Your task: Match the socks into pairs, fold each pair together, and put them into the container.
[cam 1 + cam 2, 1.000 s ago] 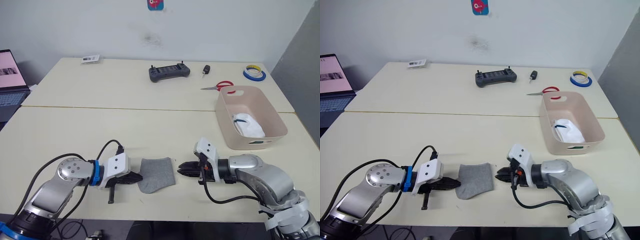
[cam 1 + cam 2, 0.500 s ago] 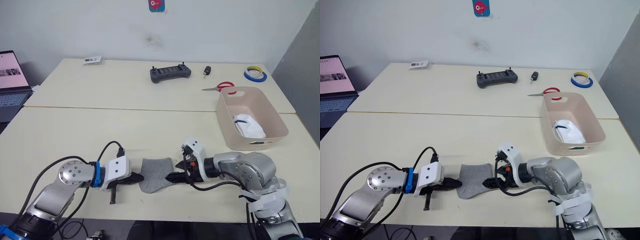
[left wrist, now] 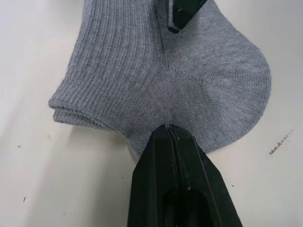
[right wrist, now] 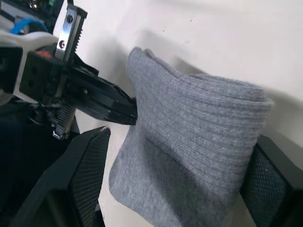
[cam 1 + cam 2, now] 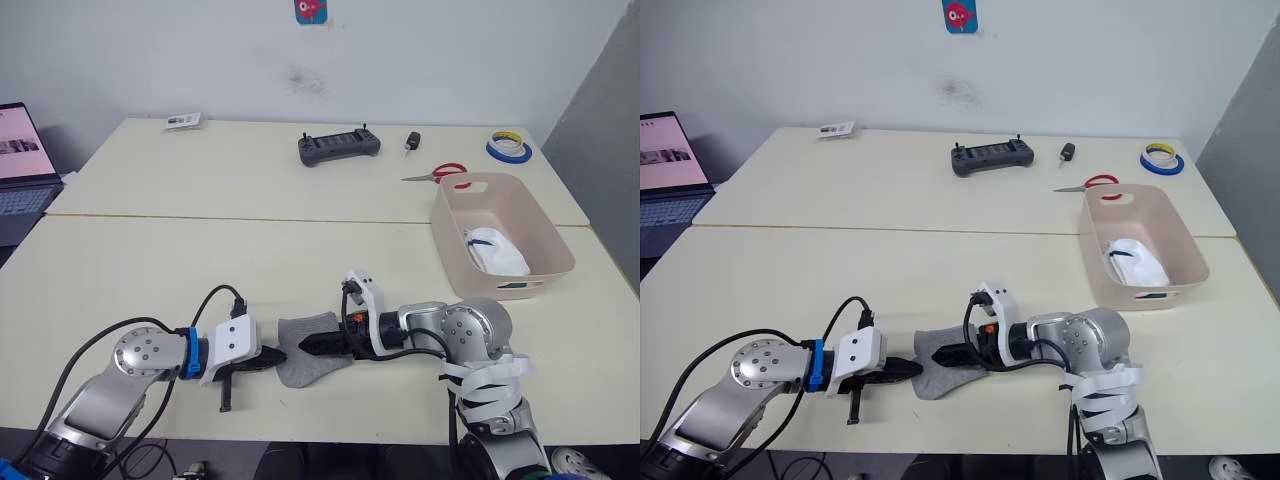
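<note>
A folded grey sock pair (image 5: 312, 352) lies near the table's front edge. My left gripper (image 5: 277, 356) is shut on the pair's left edge, and in the left wrist view its fingertips (image 3: 169, 137) pinch the ribbed grey fabric (image 3: 156, 71). My right gripper (image 5: 312, 345) reaches in from the right and stands open, its two pads (image 4: 87, 175) wide apart on either side of the grey bundle (image 4: 189, 142). The pale pink container (image 5: 480, 287) stands at the right with a white sock bundle (image 5: 497, 252) inside.
On the far table lie a dark game controller (image 5: 339, 144), a small black item (image 5: 411, 140), red-handled scissors (image 5: 440, 172), tape rolls (image 5: 509, 147) and a card (image 5: 181, 120). A laptop (image 5: 20, 165) sits at the far left. Cables trail from both wrists.
My right gripper has moved left from beside the grey sock pair to over and around it. The left gripper has stayed on the pair's left edge.
</note>
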Robot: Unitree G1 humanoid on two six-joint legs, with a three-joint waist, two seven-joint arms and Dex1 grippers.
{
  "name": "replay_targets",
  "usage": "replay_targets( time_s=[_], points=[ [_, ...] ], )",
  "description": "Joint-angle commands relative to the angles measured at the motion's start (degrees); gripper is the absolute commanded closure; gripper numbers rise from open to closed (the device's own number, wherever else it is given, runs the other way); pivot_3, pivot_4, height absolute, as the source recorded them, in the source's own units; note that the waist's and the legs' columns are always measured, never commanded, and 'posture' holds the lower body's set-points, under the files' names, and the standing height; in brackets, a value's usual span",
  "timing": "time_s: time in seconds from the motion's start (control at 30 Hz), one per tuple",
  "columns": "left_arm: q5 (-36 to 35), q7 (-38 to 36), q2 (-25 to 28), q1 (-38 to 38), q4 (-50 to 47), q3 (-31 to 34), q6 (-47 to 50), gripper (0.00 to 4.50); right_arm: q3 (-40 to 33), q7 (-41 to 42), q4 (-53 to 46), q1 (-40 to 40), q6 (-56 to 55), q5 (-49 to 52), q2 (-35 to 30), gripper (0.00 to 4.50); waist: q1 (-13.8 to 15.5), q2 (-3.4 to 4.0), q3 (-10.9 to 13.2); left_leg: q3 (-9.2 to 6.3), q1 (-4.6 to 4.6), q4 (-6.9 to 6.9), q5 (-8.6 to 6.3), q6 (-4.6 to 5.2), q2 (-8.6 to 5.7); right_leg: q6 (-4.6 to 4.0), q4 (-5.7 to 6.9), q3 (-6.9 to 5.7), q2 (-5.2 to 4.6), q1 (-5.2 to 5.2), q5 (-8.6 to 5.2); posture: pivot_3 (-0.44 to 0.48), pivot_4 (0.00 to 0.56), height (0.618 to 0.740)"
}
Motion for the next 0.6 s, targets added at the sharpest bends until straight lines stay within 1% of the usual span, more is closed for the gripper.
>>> replay_targets(
  time_s=[0.03,0.07,0.1,0.13,0.17,0.23,0.27,0.3,0.33,0.4,0.5,0.57,0.6],
  points=[
    [1.6,0.3,0.0,1.4,0.9,-1.3,1.7,4.5,-0.9,-0.1,-0.2,-0.4,0.5,1.9,1.5,1.68,0.0,0.01,0.0,0.01,0.0,0.0,0.0,0.0,0.0,0.0,0.0,0.0,0.0,0.0,0.0,0.0,0.15,0.737],
    [1.3,0.4,0.0,1.4,0.8,-1.2,1.9,4.5,-1.1,-0.1,-0.2,-0.3,0.5,2.1,1.7,2.05,0.0,0.01,0.0,0.02,0.0,0.0,0.0,0.0,-0.01,0.0,0.0,0.0,0.0,-0.01,0.0,0.0,0.15,0.737],
    [1.1,0.4,-0.1,1.3,0.8,-1.1,2.1,4.5,-1.2,-0.1,-0.2,-0.3,0.5,2.5,1.9,2.11,0.0,0.01,0.0,0.02,0.0,0.0,0.0,0.0,0.0,0.0,0.0,0.0,0.0,-0.01,0.0,0.0,0.15,0.737],
    [1.0,0.6,-0.4,1.2,1.1,-0.9,1.9,4.5,-1.2,-0.1,-0.3,-0.2,0.5,2.7,2.2,2.66,0.0,0.01,0.0,0.02,0.0,-0.01,0.0,0.0,0.0,0.0,0.0,0.0,0.0,-0.01,0.0,0.0,0.15,0.737],
    [0.9,0.6,-0.6,0.9,1.3,-0.7,1.6,4.5,-1.3,-0.1,-0.4,-0.2,0.5,2.9,2.3,2.95,0.0,0.01,0.0,0.02,0.0,-0.02,0.0,0.0,0.0,0.0,0.0,0.01,0.0,-0.01,0.0,0.0,0.15,0.737],
    [0.2,0.7,-1.1,0.4,1.8,-0.3,1.5,4.5,-1.3,-0.2,-0.6,-0.1,0.5,3.1,2.4,3.7,0.0,0.02,0.0,0.02,0.0,-0.03,0.0,0.0,0.0,0.0,0.0,0.0,0.0,-0.01,0.0,0.0,0.15,0.737],
    [-0.4,0.7,-1.5,-0.1,2.0,0.0,1.7,4.5,-1.3,-0.2,-0.7,-0.2,0.4,3.1,2.3,3.98,0.0,0.02,0.0,0.02,0.0,-0.03,0.0,0.0,-0.01,0.0,0.0,0.0,0.0,-0.02,0.0,0.0,0.15,0.737],
    [-0.8,0.5,-1.8,-0.5,2.2,0.2,1.9,4.5,-1.4,-0.2,-0.8,-0.2,0.4,3.2,2.2,4.42,0.1,0.02,0.0,0.02,-0.01,-0.03,0.0,0.0,-0.02,0.0,0.0,-0.01,0.0,-0.02,0.0,0.0,0.15,0.737],
    [-1.2,0.1,-1.9,-1.0,2.4,0.3,1.7,4.5,-1.6,-0.2,-1.0,-0.2,0.4,3.3,2.0,4.49,0.1,0.02,0.0,0.02,-0.01,-0.03,0.0,0.0,-0.03,0.0,0.0,-0.01,-0.01,-0.01,0.0,0.0,0.15,0.737],
    [-0.8,1.3,-3.2,-2.6,3.8,1.2,-0.3,4.5,-2.5,-0.5,-1.8,0.0,0.4,3.4,1.8,4.49,0.2,0.03,0.0,-0.01,-0.02,-0.03,0.0,0.0,-0.04,0.0,0.0,-0.01,-0.01,-0.01,0.0,0.0,0.15,0.737],
    [-3.7,2.6,-5.7,-4.9,4.0,3.9,-0.5,4.5,-3.6,-1.0,-4.0,1.3,0.5,3.6,1.2,4.49,0.3,0.02,0.0,-0.03,-0.06,-0.02,0.0,0.0,-0.07,0.01,-0.01,-0.03,-0.01,-0.01,0.0,0.0,0.15,0.737],
    [-7.3,1.0,-5.8,-6.1,2.6,5.1,2.5,4.5,-4.2,-1.2,-5.7,2.4,0.5,4.0,0.7,4.49,0.2,-0.11,0.1,-0.05,-0.11,-0.01,0.0,0.0,-0.06,0.01,-0.01,-0.04,-0.02,-0.04,0.0,0.0,0.15,0.737],
    [-9.8,0.4,-5.3,-7.2,1.2,5.8,6.1,4.33,-4.6,-1.3,-7.5,3.4,0.5,4.4,-0.2,4.5,0.1,-0.11,0.1,-0.07,-0.16,-0.01,0.0,0.0,-0.02,0.01,-0.01,-0.05,-0.01,-0.08,0.0,0.0,0.15,0.737]
  ],
)
